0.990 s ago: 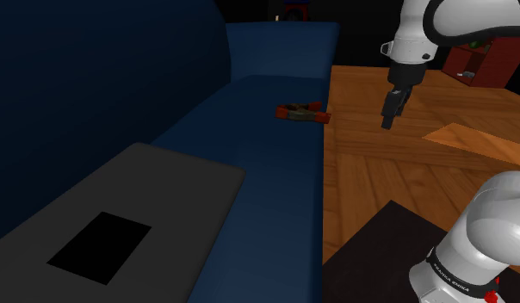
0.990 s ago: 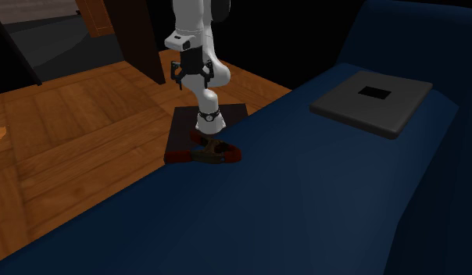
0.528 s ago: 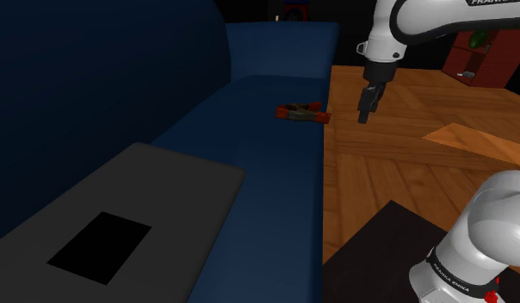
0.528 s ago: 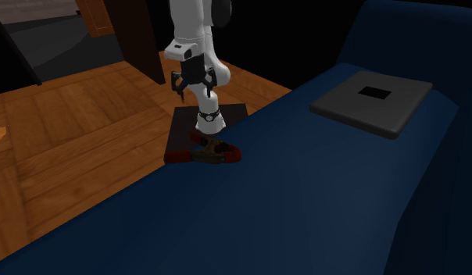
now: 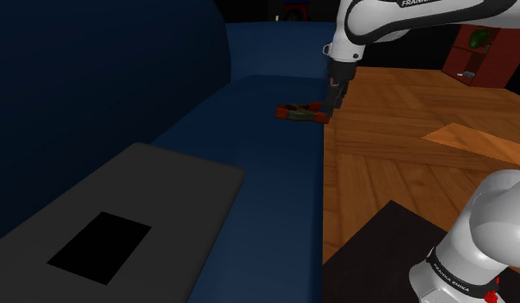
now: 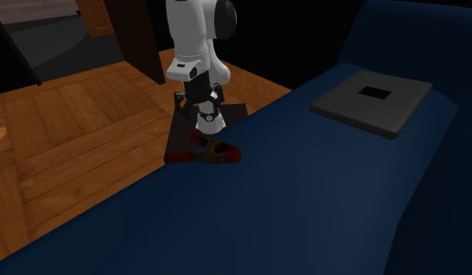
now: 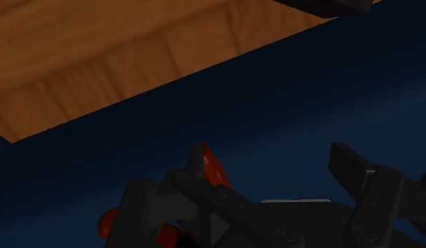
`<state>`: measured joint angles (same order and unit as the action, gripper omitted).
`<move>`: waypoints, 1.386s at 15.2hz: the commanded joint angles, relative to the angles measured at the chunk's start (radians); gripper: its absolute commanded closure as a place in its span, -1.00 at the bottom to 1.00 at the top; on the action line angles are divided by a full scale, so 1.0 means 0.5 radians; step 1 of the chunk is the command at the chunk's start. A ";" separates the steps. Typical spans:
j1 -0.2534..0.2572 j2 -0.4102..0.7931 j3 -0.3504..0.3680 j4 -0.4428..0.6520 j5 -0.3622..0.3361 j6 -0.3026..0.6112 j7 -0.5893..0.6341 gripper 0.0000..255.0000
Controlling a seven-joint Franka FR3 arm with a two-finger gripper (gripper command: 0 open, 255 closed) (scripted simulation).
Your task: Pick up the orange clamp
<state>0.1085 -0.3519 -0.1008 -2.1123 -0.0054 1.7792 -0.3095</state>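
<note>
Fingers (image 7: 356,172) spread wide, hovering over red-orange clamp (image 5: 301,111), clamp at blue sofa (image 5: 250,146) seat's edge

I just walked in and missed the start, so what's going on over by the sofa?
A white robot arm is going for an orange clamp that lies at the front edge of a dark blue sofa, next to the wooden floor. Its black gripper hangs right at the clamp's end, pointing down. In the wrist view the fingers stand apart, with the clamp beside one of them. Nothing is gripped yet, and the clamp rests on the seat.
</note>
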 commanded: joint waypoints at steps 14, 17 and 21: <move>0.063 0.562 -0.032 0.368 0.196 0.226 -0.224 -1.00; 0.063 0.564 -0.031 0.355 0.197 0.241 -0.226 1.00; 0.062 0.567 -0.032 0.357 0.198 0.242 -0.228 1.00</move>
<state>0.1396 -0.0697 -0.1168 -1.9324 0.0932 1.9002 -0.4233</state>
